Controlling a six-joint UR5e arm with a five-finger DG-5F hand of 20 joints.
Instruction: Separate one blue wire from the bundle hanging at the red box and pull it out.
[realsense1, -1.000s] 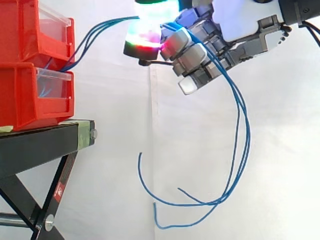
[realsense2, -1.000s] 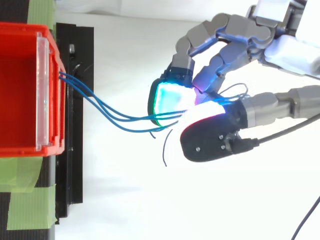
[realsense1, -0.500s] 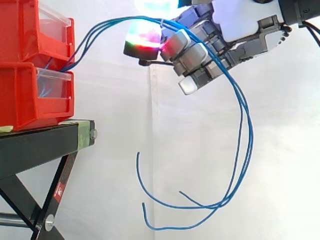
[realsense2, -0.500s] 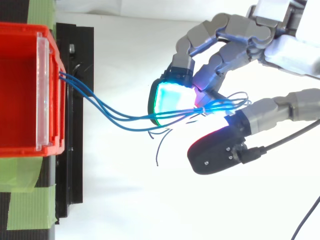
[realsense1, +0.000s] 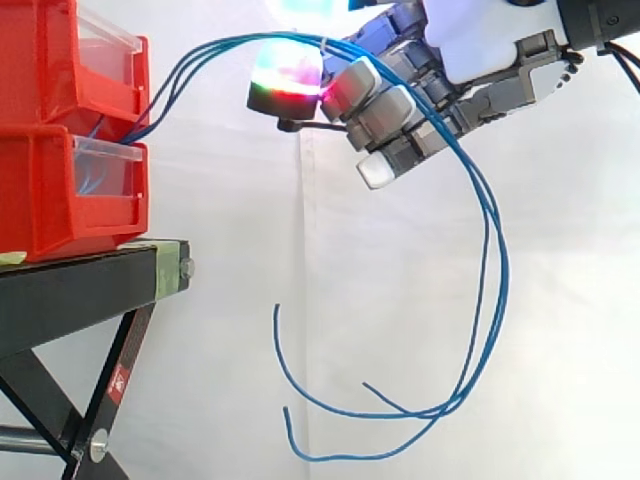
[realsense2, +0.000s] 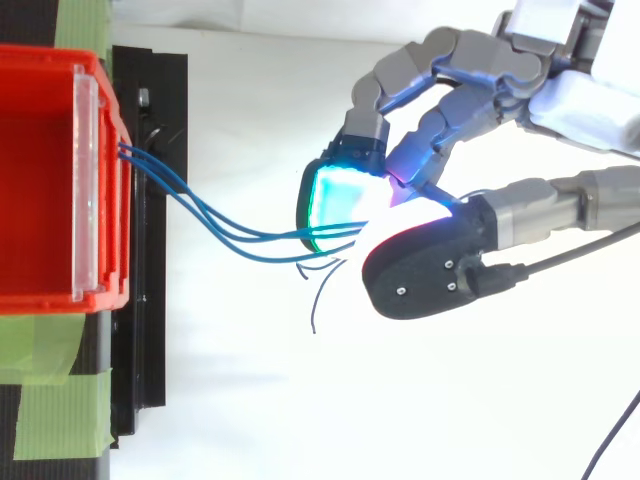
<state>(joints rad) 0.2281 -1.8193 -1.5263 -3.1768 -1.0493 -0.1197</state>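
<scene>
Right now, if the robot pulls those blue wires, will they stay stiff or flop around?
Probably floppy: the blue wires droop in long loops below the hand. They look thin, so likely light and swingy. They might slip, since the fingers pinch just a short stretch.

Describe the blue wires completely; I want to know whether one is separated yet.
The blue wires are thin, flexible strands. They leave the front of the red bins, spread, then converge at the hand, whose thumb and glowing pads pinch them together. Beyond it they drape down in long loops, loose ends curling upward. None looks separated.
</scene>
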